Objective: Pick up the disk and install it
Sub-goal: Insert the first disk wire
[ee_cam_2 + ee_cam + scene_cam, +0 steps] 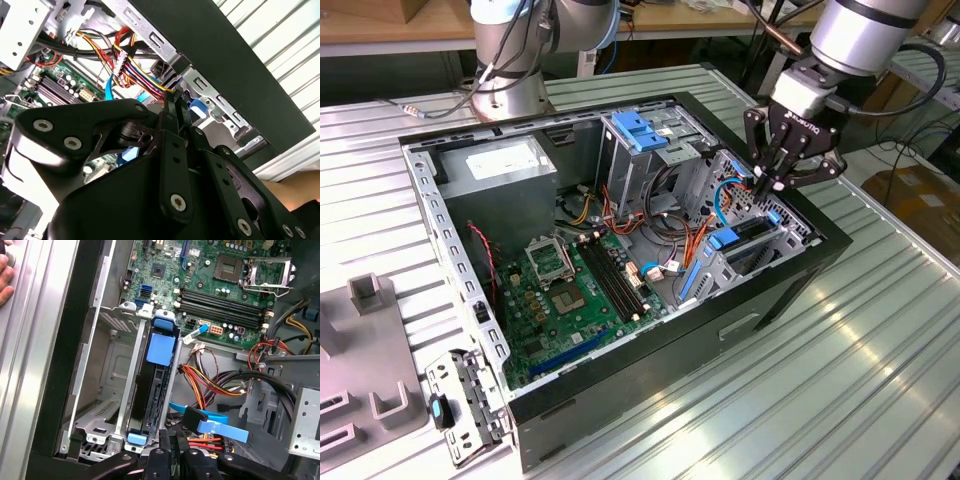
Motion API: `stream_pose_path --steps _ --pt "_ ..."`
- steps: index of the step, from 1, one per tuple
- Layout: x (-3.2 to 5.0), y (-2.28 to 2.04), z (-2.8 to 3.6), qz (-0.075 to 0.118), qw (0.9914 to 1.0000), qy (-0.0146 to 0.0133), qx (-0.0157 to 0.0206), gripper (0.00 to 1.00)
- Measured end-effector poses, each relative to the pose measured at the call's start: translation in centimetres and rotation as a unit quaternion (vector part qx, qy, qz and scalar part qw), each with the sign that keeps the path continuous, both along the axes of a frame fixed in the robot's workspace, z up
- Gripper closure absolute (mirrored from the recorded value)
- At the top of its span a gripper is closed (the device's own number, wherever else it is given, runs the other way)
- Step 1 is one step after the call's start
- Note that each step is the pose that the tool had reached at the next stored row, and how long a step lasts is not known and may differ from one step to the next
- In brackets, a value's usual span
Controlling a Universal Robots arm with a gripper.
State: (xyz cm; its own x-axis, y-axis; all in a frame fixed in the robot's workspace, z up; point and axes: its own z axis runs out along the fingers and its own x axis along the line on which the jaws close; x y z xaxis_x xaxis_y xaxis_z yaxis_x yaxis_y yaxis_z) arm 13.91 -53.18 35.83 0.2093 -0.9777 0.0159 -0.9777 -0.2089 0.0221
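The disk (152,390) stands on edge inside the metal drive bay (107,370) of the open computer case, with blue plastic rails along it and a blue tab (161,347) on its upper side. In the exterior view the disk (748,245) sits in the bay at the case's right end. My gripper (770,185) hangs directly over that bay, almost shut, with its fingers slightly apart. In the first wrist view the gripper (172,439) has its tips just off one blue end of the disk. In the second wrist view the gripper (172,102) points down beside bundled coloured wires (135,67).
The motherboard (570,290) covers the case floor. A grey power-supply box (500,165) and a metal cage with a blue latch (640,130) stand at the back. Loose cables and a blue data cable (210,420) lie beside the bay. A hand (6,270) rests outside the case.
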Motion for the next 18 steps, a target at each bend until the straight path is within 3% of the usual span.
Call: stream_pose_path --steps 5,9,13,18 --pt "0.0 -0.11 -0.05 -0.022 0.99975 0.0 -0.0037 0.84" --pt "0.0 -0.31 -0.23 -0.03 0.99955 0.0 -0.0041 0.84" --pt "-0.06 -0.31 -0.34 -0.06 0.99821 0.0001 -0.0041 0.84" --pt "-0.85 -0.57 -0.36 -0.061 0.99814 0.0001 -0.0041 0.84"
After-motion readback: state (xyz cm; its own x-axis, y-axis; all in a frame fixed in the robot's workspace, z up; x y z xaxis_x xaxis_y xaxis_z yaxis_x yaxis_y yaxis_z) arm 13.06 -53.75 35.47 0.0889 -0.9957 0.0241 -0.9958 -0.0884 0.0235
